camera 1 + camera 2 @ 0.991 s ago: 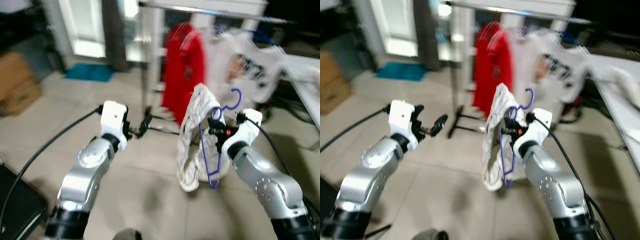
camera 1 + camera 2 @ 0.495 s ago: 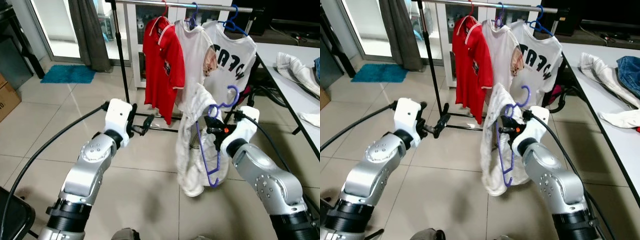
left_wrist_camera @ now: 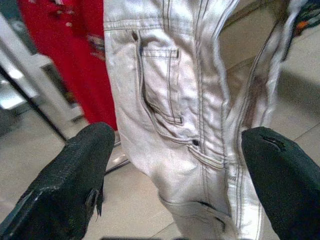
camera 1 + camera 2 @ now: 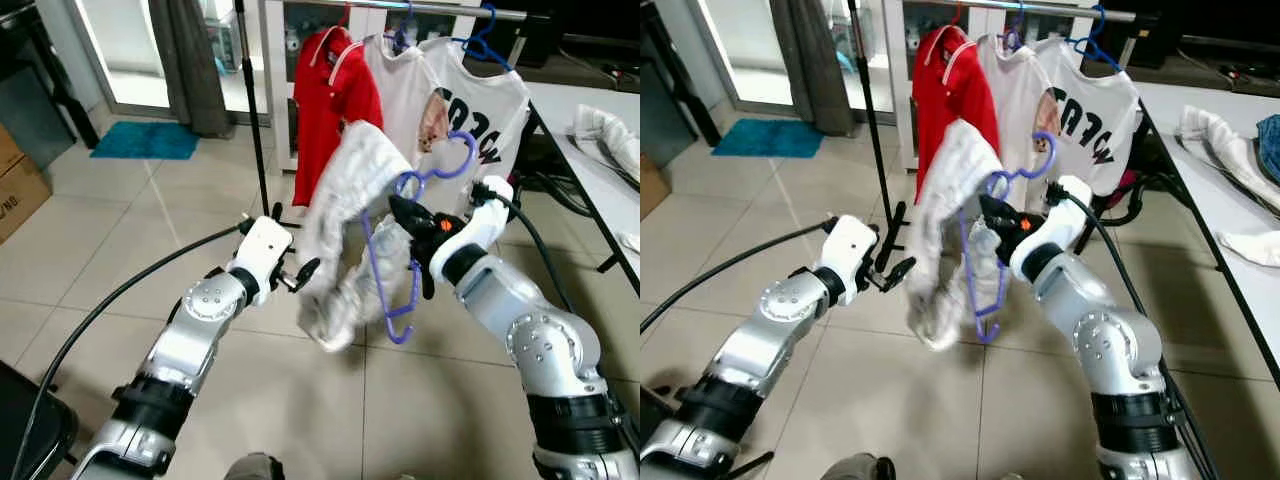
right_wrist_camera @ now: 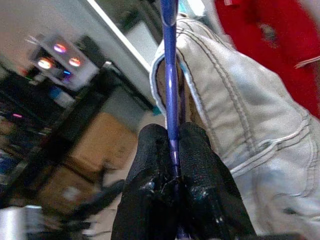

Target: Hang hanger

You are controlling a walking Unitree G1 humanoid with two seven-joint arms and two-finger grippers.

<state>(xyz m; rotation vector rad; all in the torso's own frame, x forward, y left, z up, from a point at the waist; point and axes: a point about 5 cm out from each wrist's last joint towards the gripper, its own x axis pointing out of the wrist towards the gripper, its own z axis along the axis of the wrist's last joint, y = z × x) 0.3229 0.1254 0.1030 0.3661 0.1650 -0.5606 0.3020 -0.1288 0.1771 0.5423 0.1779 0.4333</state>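
My right gripper (image 4: 402, 213) is shut on the thin wire of a purple hanger (image 5: 168, 60) and holds it up in front of the clothes rail (image 4: 440, 10). A pair of white jeans (image 4: 350, 185) is draped over the hanger, tilted and swinging toward my left. My left gripper (image 4: 303, 272) is open beside the lower part of the jeans (image 3: 165, 100), which hang just ahead of its two spread black fingers (image 3: 75, 170). In the right wrist view both fingers (image 5: 155, 165) pinch the hanger wire.
On the rail hang a red shirt (image 4: 335, 95) and two white T-shirts (image 4: 470, 110) on hangers. A table with clothes (image 4: 605, 130) runs along the right. A cardboard box (image 4: 15, 185) and a blue mat (image 4: 145, 140) lie at the left on the tiled floor.
The right gripper has lifted the hanger higher and the jeans have swung left. The left gripper has come in close to the jeans. The camera has also shifted.
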